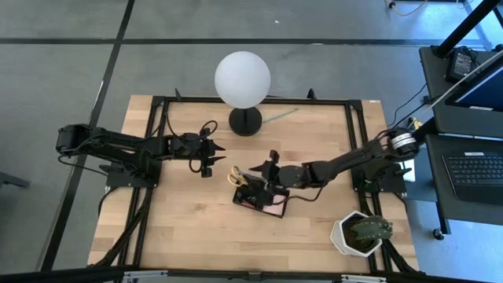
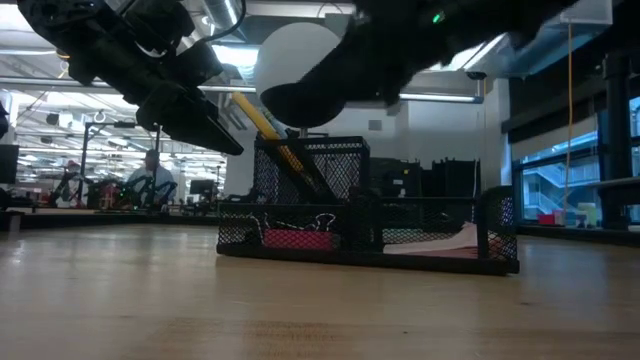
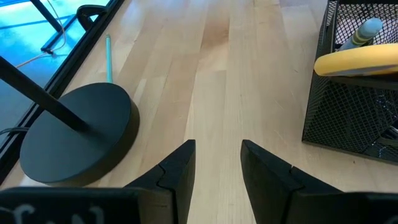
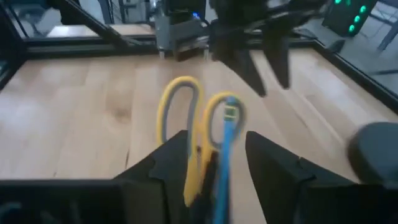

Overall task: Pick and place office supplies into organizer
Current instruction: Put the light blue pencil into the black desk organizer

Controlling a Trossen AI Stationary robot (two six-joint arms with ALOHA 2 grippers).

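Note:
The black mesh organizer (image 1: 263,200) (image 2: 370,238) sits on the table's middle. The yellow-handled scissors (image 1: 234,176) (image 4: 186,118) and a blue pen (image 4: 225,149) stand in its tall cup (image 2: 310,170). A pink sticky-note pad (image 2: 295,238) and a binder clip (image 2: 325,220) lie in its low tray. My right gripper (image 1: 253,174) (image 4: 214,168) hovers open over the cup, with a finger on each side of the scissors' handles. My left gripper (image 1: 214,157) (image 3: 217,165) is open above bare wood, left of the organizer. The thin green stick (image 1: 279,115) (image 3: 109,56) lies to the right of the lamp base.
The white globe lamp (image 1: 242,79) stands on its black round base (image 1: 245,122) (image 3: 74,134) just beyond my left gripper. A potted plant (image 1: 360,233) is at the near right corner. Black frame rails (image 1: 157,141) run along the table's sides.

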